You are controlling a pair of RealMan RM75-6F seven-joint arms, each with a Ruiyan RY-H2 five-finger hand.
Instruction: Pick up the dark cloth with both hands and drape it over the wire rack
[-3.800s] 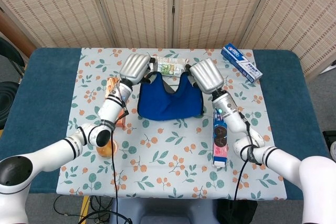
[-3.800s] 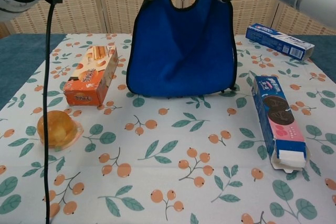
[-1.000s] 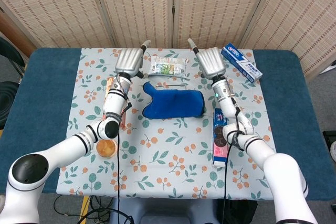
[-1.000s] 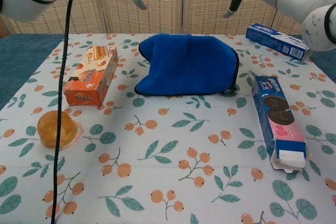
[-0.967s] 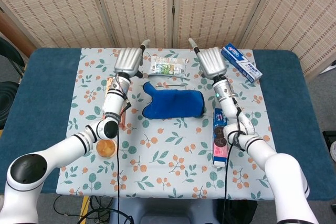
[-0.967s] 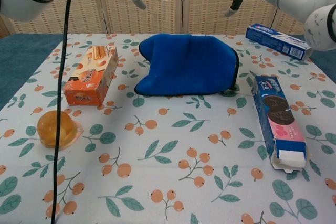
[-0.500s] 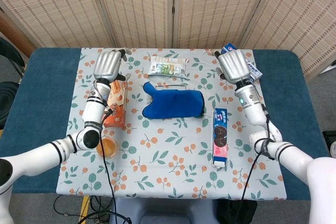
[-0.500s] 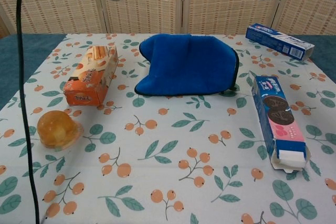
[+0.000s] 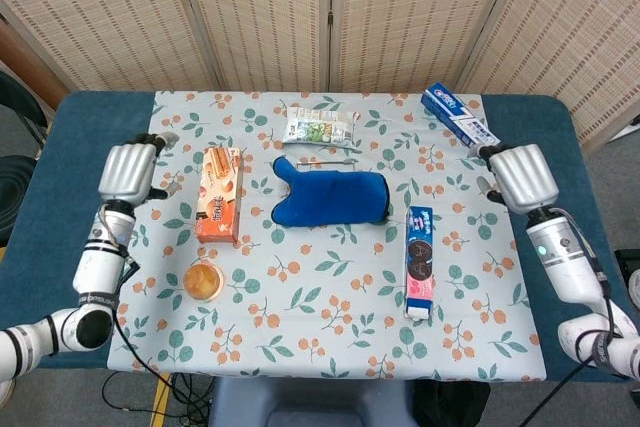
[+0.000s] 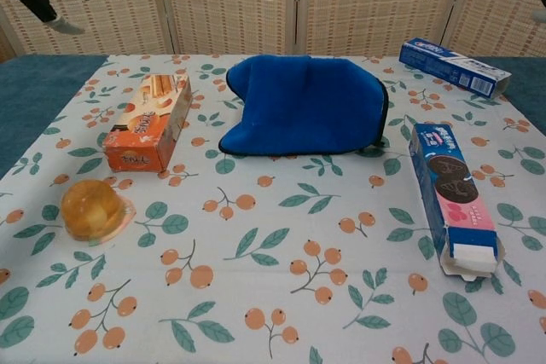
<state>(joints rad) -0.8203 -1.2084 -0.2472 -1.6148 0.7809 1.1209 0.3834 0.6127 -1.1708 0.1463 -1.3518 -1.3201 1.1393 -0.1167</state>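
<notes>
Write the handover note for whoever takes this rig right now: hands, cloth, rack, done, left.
Left hand: open, holds nothing, out over the table's left edge.
Right hand: open, holds nothing, out over the right edge.
Cloth: blue, mid-table, spread over the rack, between the orange box and the cookie box. Only a thin wire shows behind the cloth's far edge; the rest of the rack is hidden.
Done: cloth appears draped; both hands clear of it.
Left: nothing obvious; check that the drape sits evenly.
</notes>
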